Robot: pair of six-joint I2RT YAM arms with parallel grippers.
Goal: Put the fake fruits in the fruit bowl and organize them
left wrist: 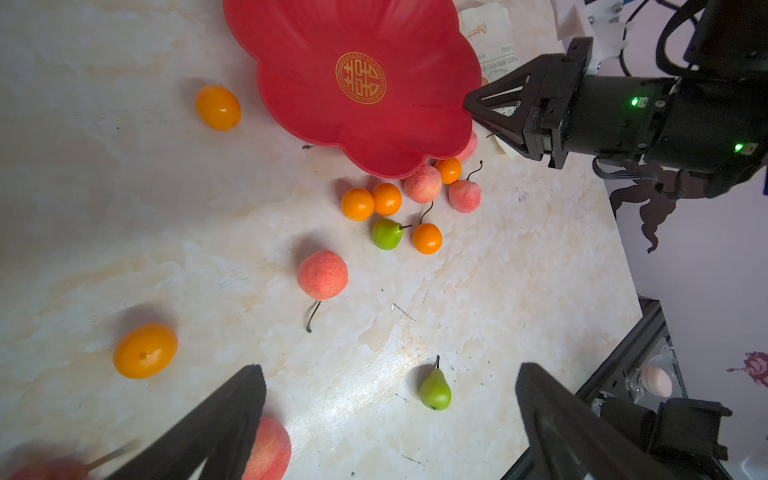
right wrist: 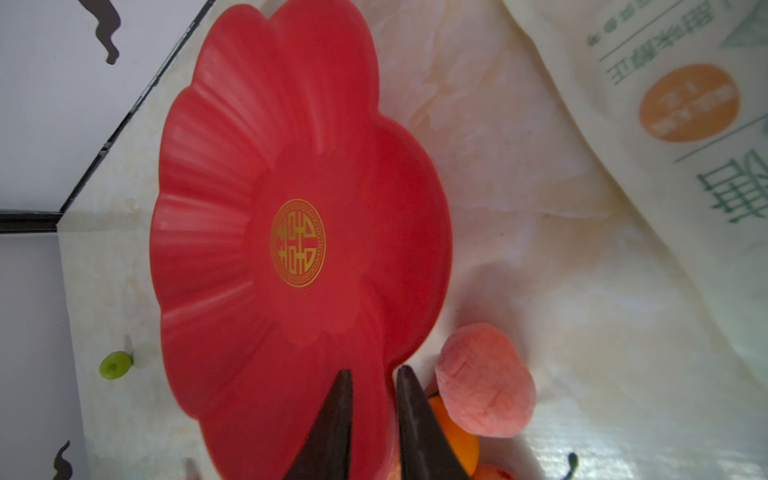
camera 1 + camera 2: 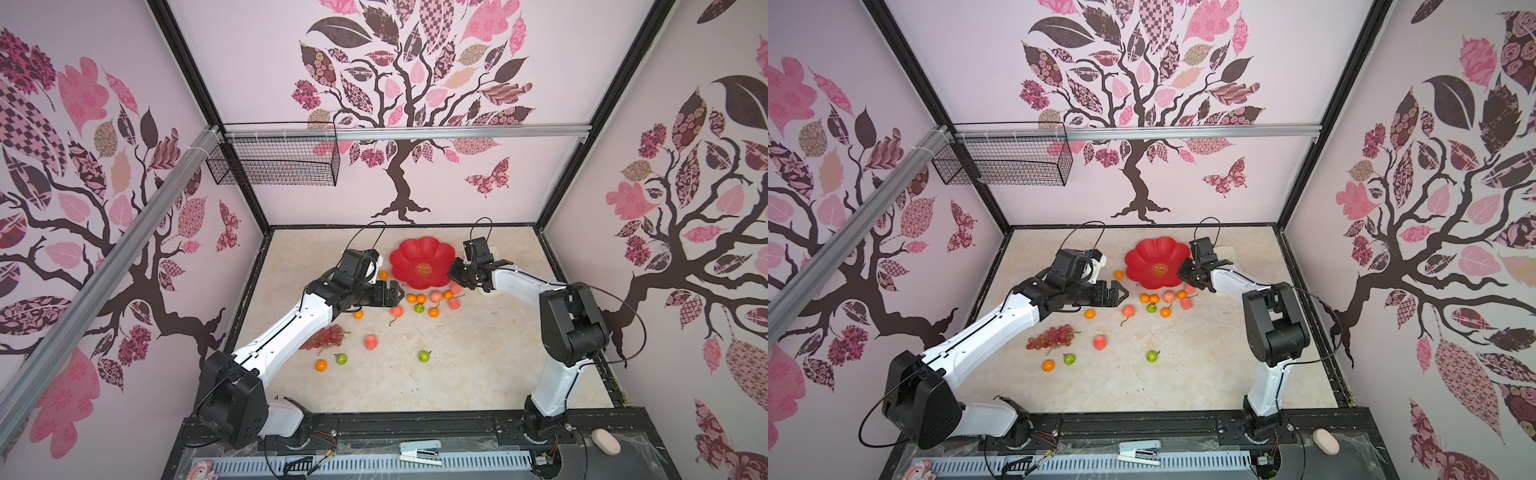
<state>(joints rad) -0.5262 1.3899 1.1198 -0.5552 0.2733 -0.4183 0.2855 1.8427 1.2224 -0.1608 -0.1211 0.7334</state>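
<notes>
fruit bowl [image 3: 409, 253], red and petal-rimmed, sits at 12 o'clock of the table [image 3: 478, 374]; inside it only the gold emblem [image 2: 298, 243] shows. fake fruits all lie on the table: oranges [image 3: 411, 298], peaches [image 3: 435, 296] and a green pear [image 3: 419, 308] cluster at 6 o'clock of the bowl, lone orange [image 3: 383, 274] at 9, grape bunch [image 3: 326, 336] well out at 7. right gripper [image 2: 372, 374]: fingers slightly parted astride the bowl rim at 3 o'clock; pinching or not, cannot tell. left gripper [image 1: 388, 370]: spread wide, nothing between. wire basket [image 3: 274, 166] at 10, only wall showing through its mesh.
</notes>
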